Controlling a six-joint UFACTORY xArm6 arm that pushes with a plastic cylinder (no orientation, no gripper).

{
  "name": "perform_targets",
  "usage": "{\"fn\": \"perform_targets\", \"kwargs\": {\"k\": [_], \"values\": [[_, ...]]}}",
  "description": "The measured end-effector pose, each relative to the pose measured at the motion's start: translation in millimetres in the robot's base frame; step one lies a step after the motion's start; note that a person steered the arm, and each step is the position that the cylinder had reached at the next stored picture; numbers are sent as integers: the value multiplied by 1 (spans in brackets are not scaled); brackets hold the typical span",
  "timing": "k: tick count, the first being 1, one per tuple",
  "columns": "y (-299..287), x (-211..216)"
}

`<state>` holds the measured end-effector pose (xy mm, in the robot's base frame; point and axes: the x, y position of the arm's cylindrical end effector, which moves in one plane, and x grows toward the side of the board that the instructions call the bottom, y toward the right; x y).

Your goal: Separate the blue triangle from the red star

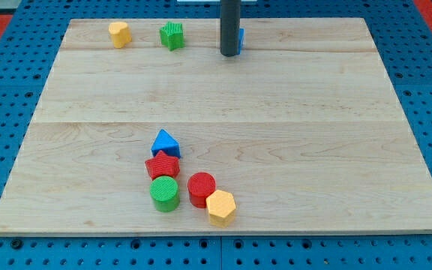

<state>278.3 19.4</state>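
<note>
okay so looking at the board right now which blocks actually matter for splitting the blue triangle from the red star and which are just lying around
In the job: blue triangle, touching the red star just below it; my tip, far off near the view's top.

Lying about: green cylinder, red cylinder, yellow hexagon, green star, yellow block, blue block mostly hidden behind the rod.

Blue triangle (166, 142), red star (162, 165), green cylinder (165, 193), red cylinder (202, 188), yellow hexagon (220, 207). Far edge: yellow block (119, 34), green star (172, 35), blue block (241, 38). Pale wood board (313, 135); dark rod, my tip (229, 54).
</note>
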Motion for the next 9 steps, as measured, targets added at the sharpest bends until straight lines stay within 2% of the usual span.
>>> {"fn": "perform_targets", "kwargs": {"k": [1,2,3,4,5,6,7,9], "values": [[-42,16],[-133,83],[-178,169],[-150,228],[-91,234],[-31,222],[-30,166],[-128,157]]}}
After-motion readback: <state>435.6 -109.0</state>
